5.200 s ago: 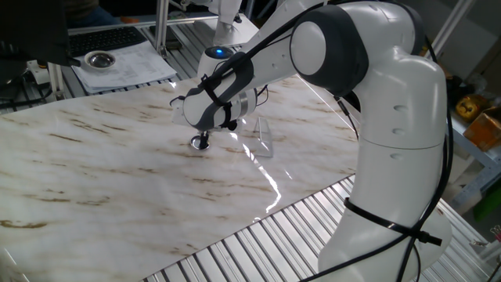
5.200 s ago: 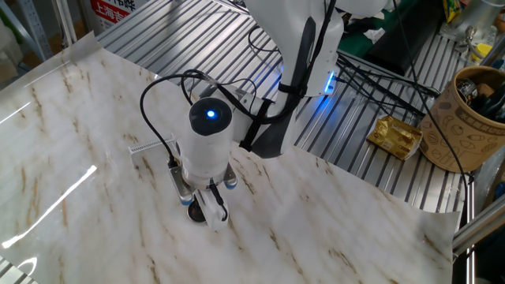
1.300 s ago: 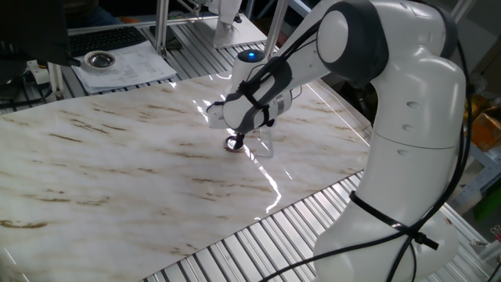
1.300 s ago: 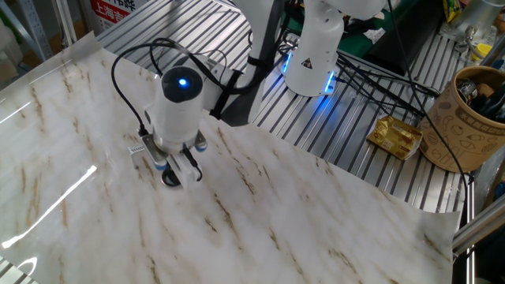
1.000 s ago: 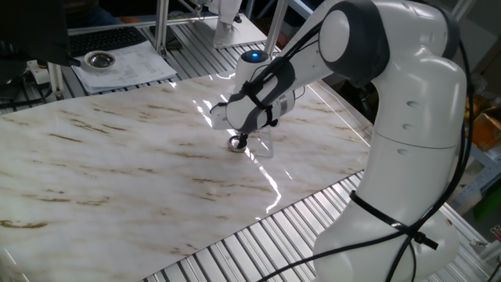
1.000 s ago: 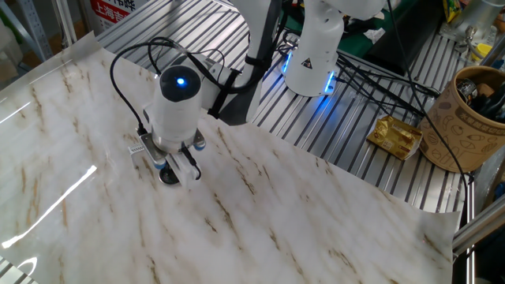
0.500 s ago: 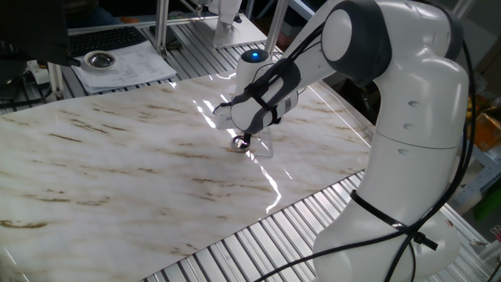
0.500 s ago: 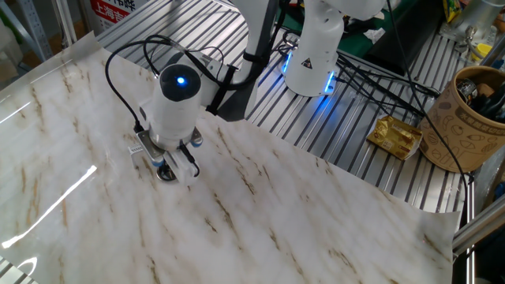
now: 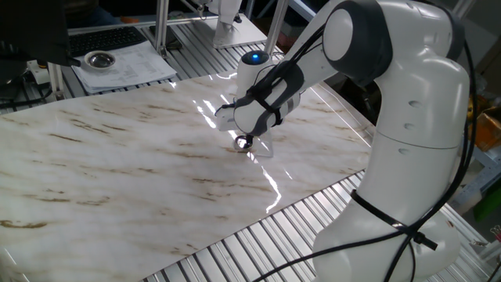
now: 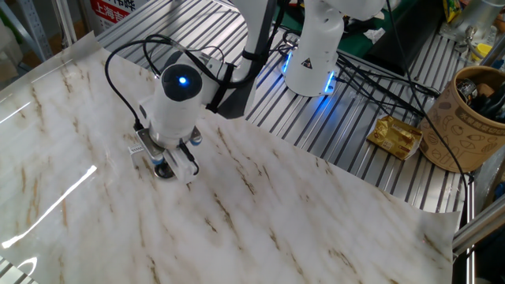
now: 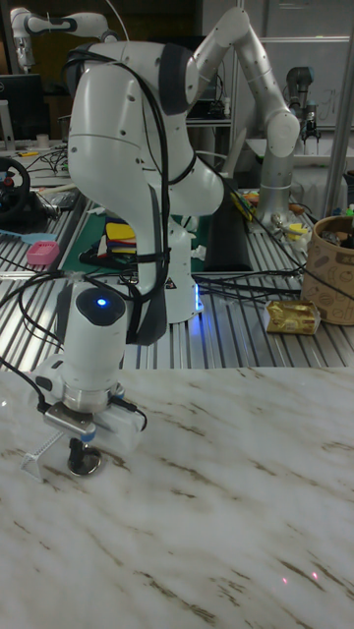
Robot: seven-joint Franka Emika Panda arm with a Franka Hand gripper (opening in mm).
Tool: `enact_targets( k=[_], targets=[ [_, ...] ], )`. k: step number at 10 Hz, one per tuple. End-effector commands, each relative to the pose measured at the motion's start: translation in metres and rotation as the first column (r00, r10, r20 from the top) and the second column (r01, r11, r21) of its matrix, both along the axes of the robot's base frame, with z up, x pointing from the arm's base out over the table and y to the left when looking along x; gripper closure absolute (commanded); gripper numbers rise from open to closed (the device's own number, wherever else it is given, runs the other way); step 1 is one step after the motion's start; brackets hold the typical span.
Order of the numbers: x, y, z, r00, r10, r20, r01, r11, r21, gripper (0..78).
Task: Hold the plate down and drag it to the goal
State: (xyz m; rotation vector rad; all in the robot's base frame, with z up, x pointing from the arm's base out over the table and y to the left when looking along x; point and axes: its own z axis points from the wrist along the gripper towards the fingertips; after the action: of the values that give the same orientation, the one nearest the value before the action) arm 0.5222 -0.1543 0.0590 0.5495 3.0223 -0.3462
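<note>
The gripper (image 11: 77,454), fingers drawn narrow, is seen pressed down on the plate (image 11: 84,465) near the marble tabletop's (image 9: 117,172) far edge, the drag judged almost complete; the goal (image 9: 263,135) lies just beside, so a short final slide is called for

The gripper (image 11: 79,454) presses the plate (image 11: 86,465) beside the goal (image 11: 39,450).
</note>
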Motion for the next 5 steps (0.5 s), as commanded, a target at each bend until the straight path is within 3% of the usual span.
enact_targets(
  k=[1, 3, 5],
  targets=[
    [0.0002, -0.0059, -0.0009, 1.0, 0.014, 0.0, -0.014, 1.0, -0.008, 77.6],
    [-0.0004, -0.0082, -0.0015, 1.0, 0.021, -0.002, -0.021, 1.0, -0.019, 77.6],
    [-0.0007, -0.0087, 0.0014, 1.0, -0.002, 0.0, 0.002, 1.0, 0.007, 77.6]
  ],
)
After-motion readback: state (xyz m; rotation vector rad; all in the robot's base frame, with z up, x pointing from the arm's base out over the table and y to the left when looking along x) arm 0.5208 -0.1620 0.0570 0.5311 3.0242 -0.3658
